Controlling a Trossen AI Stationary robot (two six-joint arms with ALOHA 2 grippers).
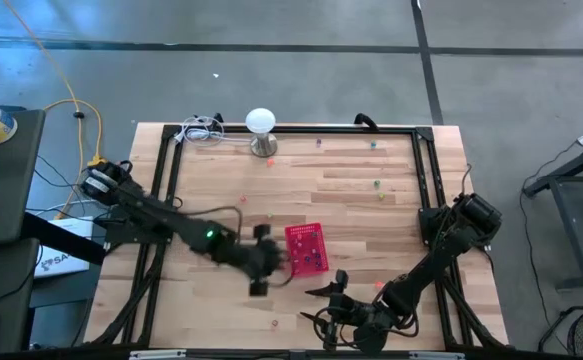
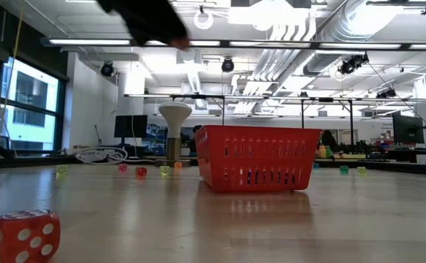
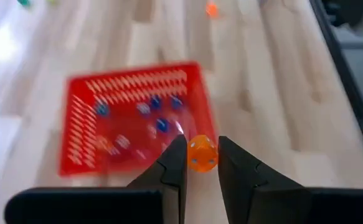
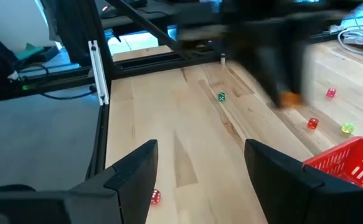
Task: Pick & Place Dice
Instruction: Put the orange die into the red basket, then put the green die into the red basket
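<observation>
My left gripper (image 3: 202, 163) is clamped on an orange die (image 3: 202, 154), the little cube pinched between my two fingertips, held above the tabletop (image 1: 371, 215) right at the rim of the red basket (image 1: 306, 248). In my left wrist view the die sits just past the basket's near edge, and several dice (image 3: 161, 124), blue ones among them, lie inside on the basket floor. From above, my left arm reaches in across the tabletop and ends just beside the basket.

My right gripper (image 4: 200, 163) waits near the front edge of the tabletop, to the right of the basket, its fingers spread apart and holding nothing. A small red die (image 4: 155, 197) lies on the wood close beside one of its fingers.

More loose dice are scattered on the tabletop: a green one (image 4: 221, 96), a red one (image 4: 312, 123), a yellow one (image 4: 347, 128) and a pink one (image 4: 330, 93) in my right wrist view, and a large-looking red die (image 2: 24, 235) close to the low camera. A white dome-topped lamp (image 1: 260, 129) stands at the far edge of the tabletop, well apart from the basket.
</observation>
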